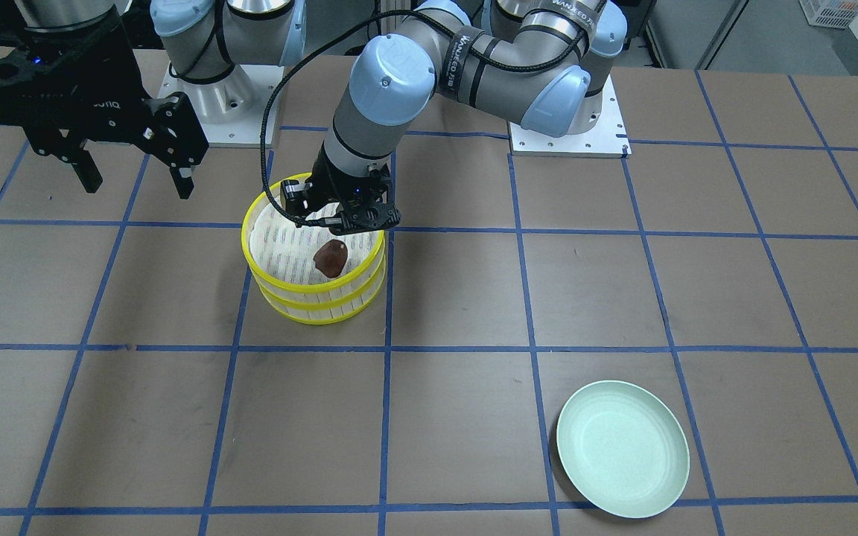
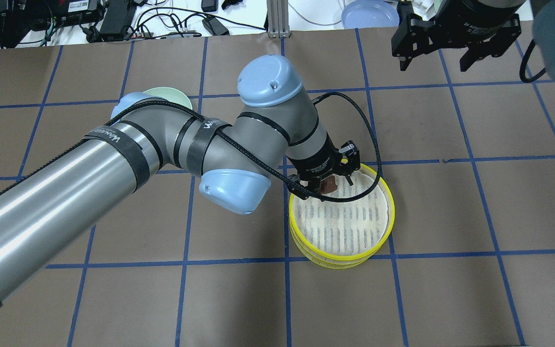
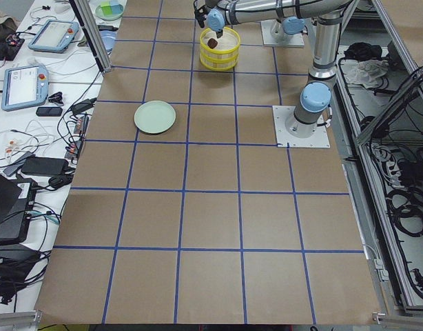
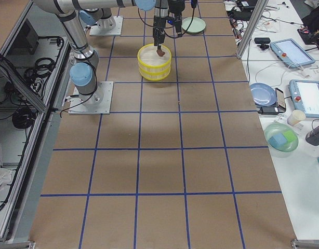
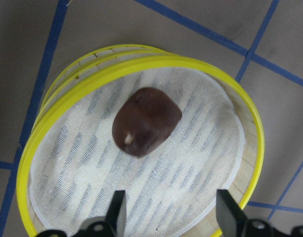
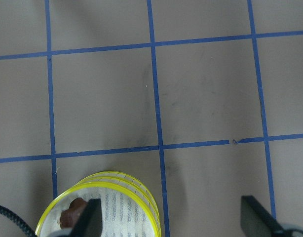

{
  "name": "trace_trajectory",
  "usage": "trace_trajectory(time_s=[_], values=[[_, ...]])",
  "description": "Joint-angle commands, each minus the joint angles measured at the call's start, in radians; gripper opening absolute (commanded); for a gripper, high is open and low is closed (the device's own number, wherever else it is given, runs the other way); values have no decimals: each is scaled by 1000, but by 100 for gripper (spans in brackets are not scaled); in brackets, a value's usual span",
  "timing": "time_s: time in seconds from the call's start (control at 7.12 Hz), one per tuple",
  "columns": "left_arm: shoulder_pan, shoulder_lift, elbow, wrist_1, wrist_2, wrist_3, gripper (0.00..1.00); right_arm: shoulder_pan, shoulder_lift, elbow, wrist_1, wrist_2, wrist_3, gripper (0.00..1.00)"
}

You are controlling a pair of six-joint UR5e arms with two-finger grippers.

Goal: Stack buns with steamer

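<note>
The left gripper (image 5: 171, 197) hangs over the steamer (image 1: 302, 298) with its two black fingers (image 5: 117, 212) spread about halfway and nothing between them. The dark bun (image 5: 146, 121) lies in the top tier, below and just ahead of the fingertips, touching neither. It sits near the middle of the floor, slightly toward the side the arm reaches in from. It is a glossy reddish-brown lump with rounded edges and one small pale fleck on its surface.

Under it is a white mesh liner, fine-woven, with the slats of the floor showing through as grey stripes. The liner's edge curls up against the wall. The steamer is two round shallow tiers, one set squarely on the other. Each has a bright yellow rim and a whitish, ribbed, translucent wall. The cream bun shows clearly in no view.

The right gripper (image 1: 135, 175) hangs well apart from the steamer, high above the table (image 1: 459, 424). Its matte black fingers are parted wide and empty.

The table is covered in flat brown paper crossed by a grid of blue tape. A pale green plate (image 1: 623, 449), smooth, round and shallow, lies on it well away from the steamer on the robot's left.
</note>
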Motion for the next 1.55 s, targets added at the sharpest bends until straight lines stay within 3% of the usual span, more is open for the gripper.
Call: trace_trajectory(time_s=[0.0,0.28,0.56,0.98,1.4], values=[[17,10,16,-2,-5,7,100,0,0,0,1,-1,0,100],[98,37,93,-113,78,229,100,0,0,0,1,-2,0,100],[222,84,233,-379,281,419,100,0,0,0,1,-3,0,100],[479,149,250,-393,334,823,100,0,0,2,1,-2,0,100],[500,226,237,-416,429,901,100,0,0,2,1,-3,-2,100]])
